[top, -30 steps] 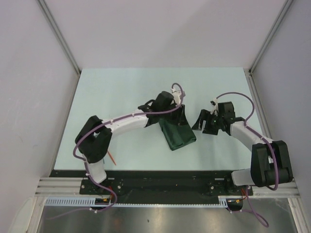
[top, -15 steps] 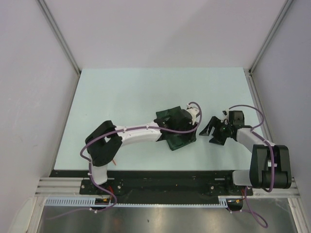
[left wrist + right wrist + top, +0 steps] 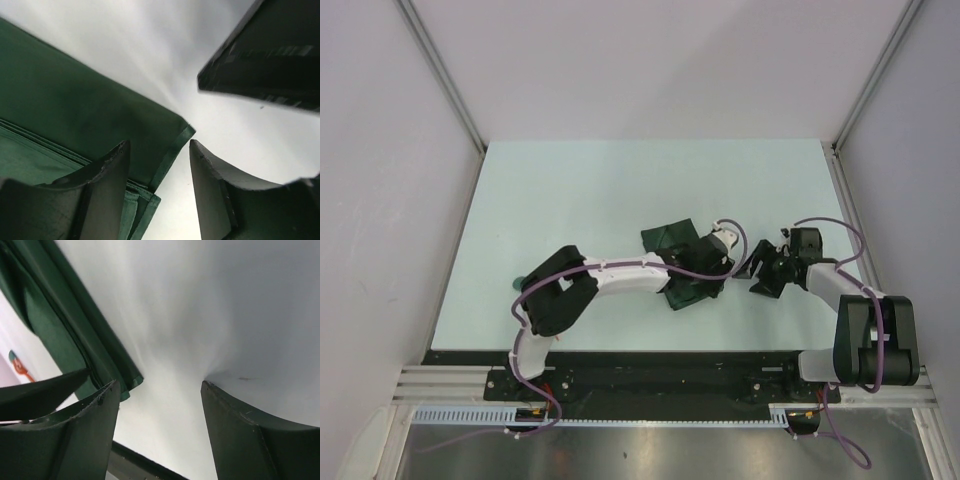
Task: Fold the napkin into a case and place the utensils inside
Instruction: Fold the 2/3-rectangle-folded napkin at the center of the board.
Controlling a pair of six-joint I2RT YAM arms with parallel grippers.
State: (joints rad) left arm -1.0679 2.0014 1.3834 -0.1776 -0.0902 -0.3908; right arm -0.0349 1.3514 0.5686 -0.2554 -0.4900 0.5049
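The dark green napkin point(image 3: 667, 241) lies folded into a narrow strip mid-table, its layered corner close up in the left wrist view point(image 3: 90, 110). My left gripper point(image 3: 721, 270) is open at the strip's right corner. One finger point(image 3: 100, 190) is over the cloth and the other is over bare table. My right gripper point(image 3: 758, 269) is open and empty just right of that corner, which also shows in the right wrist view point(image 3: 70, 330). A small teal tip point(image 3: 519, 281) shows left of my left arm. The orange-red utensil is partly visible at the left of the right wrist view.
The pale table point(image 3: 580, 190) is bounded by grey walls and metal posts on three sides. A black rail point(image 3: 660, 360) runs along the near edge. My left arm's elbow point(image 3: 558, 300) lies low over the near-left table. My right gripper's finger point(image 3: 265, 55) shows in the left wrist view.
My left arm has swung right and nearer across the napkin to its right corner. My right gripper has lowered and closed in on that corner. The orange-red utensil became mostly hidden in the top view and a teal tip appeared.
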